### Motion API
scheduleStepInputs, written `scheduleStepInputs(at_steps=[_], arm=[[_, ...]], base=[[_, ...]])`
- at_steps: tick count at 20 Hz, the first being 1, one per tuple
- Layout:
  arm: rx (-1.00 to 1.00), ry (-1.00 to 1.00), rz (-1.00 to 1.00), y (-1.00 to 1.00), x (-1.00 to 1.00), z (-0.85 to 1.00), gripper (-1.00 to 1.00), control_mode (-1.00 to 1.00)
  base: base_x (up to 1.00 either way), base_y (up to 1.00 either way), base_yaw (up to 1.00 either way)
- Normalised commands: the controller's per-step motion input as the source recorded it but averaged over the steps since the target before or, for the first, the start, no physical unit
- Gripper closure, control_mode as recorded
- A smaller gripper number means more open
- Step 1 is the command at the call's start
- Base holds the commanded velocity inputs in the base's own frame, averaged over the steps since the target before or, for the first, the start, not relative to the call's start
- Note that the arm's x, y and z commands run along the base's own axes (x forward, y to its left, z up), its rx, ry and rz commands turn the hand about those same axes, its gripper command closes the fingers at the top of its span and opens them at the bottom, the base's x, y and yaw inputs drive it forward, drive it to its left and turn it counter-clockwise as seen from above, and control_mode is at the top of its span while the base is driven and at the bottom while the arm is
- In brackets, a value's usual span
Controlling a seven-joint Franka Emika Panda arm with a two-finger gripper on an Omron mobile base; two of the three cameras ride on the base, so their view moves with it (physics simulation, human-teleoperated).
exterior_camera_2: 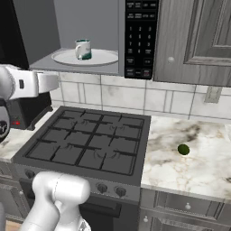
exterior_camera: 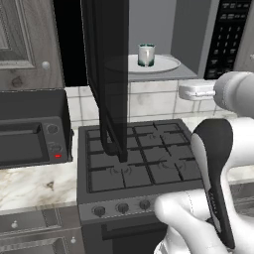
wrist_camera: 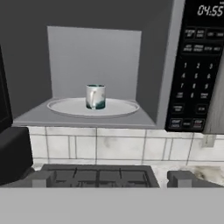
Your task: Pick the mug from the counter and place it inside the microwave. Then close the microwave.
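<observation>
The mug (exterior_camera: 146, 54) (exterior_camera_2: 83, 49) (wrist_camera: 96, 96), pale with a teal-green lower part, stands upright on the white round plate (wrist_camera: 118, 107) inside the microwave (exterior_camera_2: 140, 40) (wrist_camera: 192, 65). The microwave's dark glass door (exterior_camera: 106, 74) is swung wide open to the left, over the stove. My gripper (wrist_camera: 112, 178) is open and empty. It hangs in front of the microwave opening, a little below it and well back from the mug. In the left base view the hand (exterior_camera: 193, 92) points left at tile height.
A black gas stove (exterior_camera_2: 85, 140) lies under the microwave. A black toaster oven (exterior_camera: 30, 129) with a red light stands left of it. The marble counter (exterior_camera_2: 198, 167) on the right carries a small dark green round object (exterior_camera_2: 183, 149). Grey cabinets flank the microwave.
</observation>
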Motion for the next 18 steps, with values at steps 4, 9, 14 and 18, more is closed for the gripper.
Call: scheduleStepInputs(at_steps=[4, 9, 14, 18], arm=[[0.00, 0.00, -0.20, 0.00, -0.29, 0.23, -1.00, -1.00], [-0.04, -0.06, -0.24, 0.00, -0.22, 0.09, -1.00, -1.00], [-0.02, -0.10, -0.16, 0.00, -0.49, 0.06, -1.00, -1.00], [-0.01, -0.09, -0.13, 0.02, -0.63, 0.06, -1.00, -1.00]], base=[[0.00, 0.00, 0.00], [0.00, 0.00, 0.00], [0.00, 0.00, 0.00], [0.00, 0.00, 0.00]])
